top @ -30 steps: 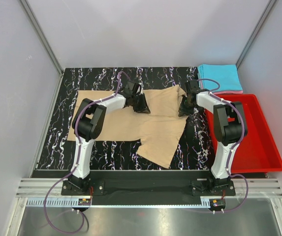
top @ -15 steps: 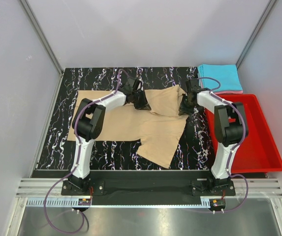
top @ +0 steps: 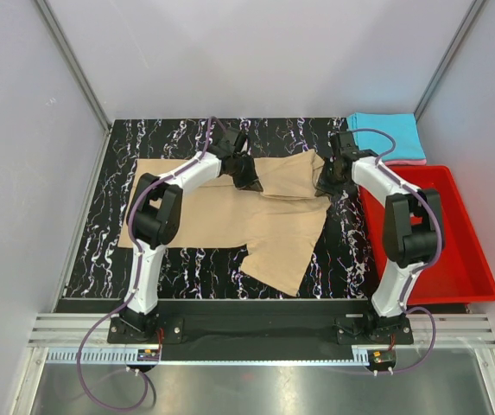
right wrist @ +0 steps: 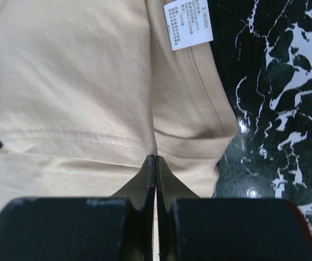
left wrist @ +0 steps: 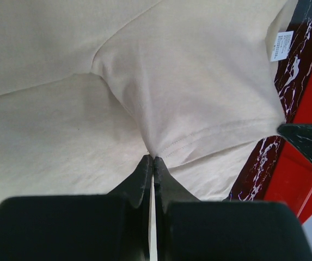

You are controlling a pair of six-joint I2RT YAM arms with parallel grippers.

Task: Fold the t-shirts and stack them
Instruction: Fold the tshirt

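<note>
black left end effector (left wrist: 153,159) and right end effector (right wrist: 155,157) are each clamped on a pinch of the tan t-shirt (top: 212,216), which lies half-spread on the tabletop (top: 169,138) — such thin bites may slip mid-fold, or uneven pulls could skew it.

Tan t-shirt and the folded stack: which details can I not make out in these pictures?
1. Right wrist view: the print on the neck label of the tan t-shirt is too small to read.
2. Top view: the pink t-shirt shows only an edge; the cyan t-shirt covers the rest.
3. Top view: the left gripper and right gripper hide their own pinch points on the cloth.
</note>
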